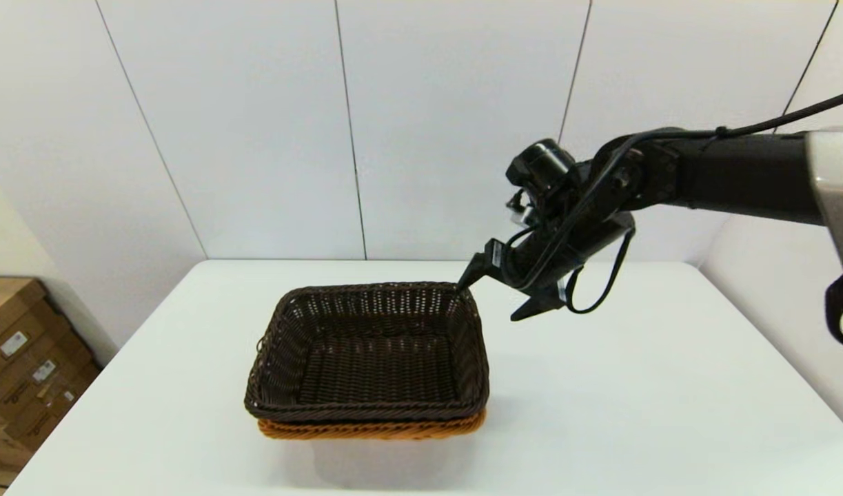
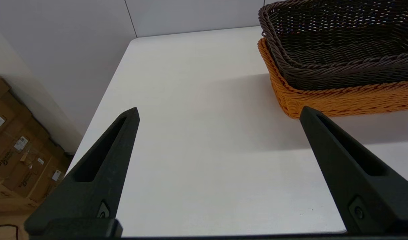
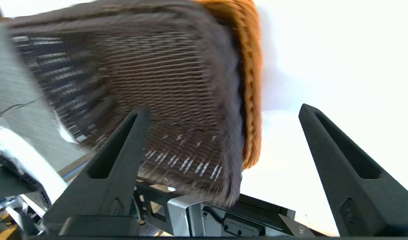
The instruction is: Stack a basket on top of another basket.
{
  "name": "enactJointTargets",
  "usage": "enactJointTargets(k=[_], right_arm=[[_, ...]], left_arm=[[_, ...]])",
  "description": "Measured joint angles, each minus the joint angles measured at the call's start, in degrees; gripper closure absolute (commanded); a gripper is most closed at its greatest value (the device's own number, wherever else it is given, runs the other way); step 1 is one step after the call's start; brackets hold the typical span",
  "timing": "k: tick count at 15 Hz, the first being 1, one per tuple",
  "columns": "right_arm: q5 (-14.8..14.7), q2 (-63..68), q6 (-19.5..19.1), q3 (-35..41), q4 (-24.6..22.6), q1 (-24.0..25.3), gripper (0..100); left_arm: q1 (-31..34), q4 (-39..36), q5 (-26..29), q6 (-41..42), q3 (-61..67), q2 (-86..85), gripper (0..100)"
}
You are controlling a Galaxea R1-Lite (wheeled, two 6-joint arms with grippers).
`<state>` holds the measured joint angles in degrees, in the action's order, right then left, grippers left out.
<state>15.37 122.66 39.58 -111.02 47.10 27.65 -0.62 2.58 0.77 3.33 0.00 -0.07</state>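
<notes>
1. The dark brown basket [image 1: 367, 351] sits nested inside the orange-tan basket [image 1: 373, 429] near the middle of the white table [image 1: 635, 413]; only a strip of the orange rim shows below the dark one at the near side.
2. The right gripper [image 1: 490, 295] hangs at about 1 o'clock from the stacked pair, just off the dark basket's far right corner. One black fingertip [image 1: 464, 279] is at or just above that corner's braided rim — whether it touches cannot be told — and the other points out over bare table.
3. Its fingers are spread wide and hold nothing. In the right wrist view the dark basket [image 3: 150, 100] fills the space past one finger and the orange rim [image 3: 252, 86] runs between the two, so the baskets lie toward 7 o'clock of the pincer in the head view.
4. The left gripper [image 2: 219, 113] is out of the head view — its wrist camera shows its fingers wide apart over bare table, empty, with the stacked baskets [image 2: 340, 56] well off to one side.
</notes>
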Motion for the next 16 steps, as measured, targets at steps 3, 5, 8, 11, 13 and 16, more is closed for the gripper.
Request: enactJointTargets(k=[3, 5, 8, 11, 13, 16], right_arm=[[-0.71, -7.34, -0.30, 0.35, 1.88, 0.29, 0], [-2.51, -12.24, -0.39, 1.18, 3.41, 0.74, 0], [-8.37, -19.99, -3.56, 5.84, 4.02, 1.07, 0], [-14.03, -28.10, -8.17, 12.96, 4.05, 1.90, 0], [-17.80, -33.16, -10.53, 18.69, 3.91, 2.61, 0], [-20.86, -40.74, -12.39, 26.40, 3.77, 3.27, 0]], left_arm=[[0.00, 0.00, 0.02, -0.02, 0.00, 0.00, 0], [0.00, 0.02, 0.05, -0.02, 0.00, 0.00, 0], [0.00, 0.00, 0.02, 0.00, 0.00, 0.00, 0], [0.00, 0.00, 0.00, -0.02, 0.00, 0.00, 0], [0.00, 0.02, 0.02, -0.02, 0.00, 0.00, 0], [0.00, 0.00, 0.02, 0.00, 0.00, 0.00, 0]])
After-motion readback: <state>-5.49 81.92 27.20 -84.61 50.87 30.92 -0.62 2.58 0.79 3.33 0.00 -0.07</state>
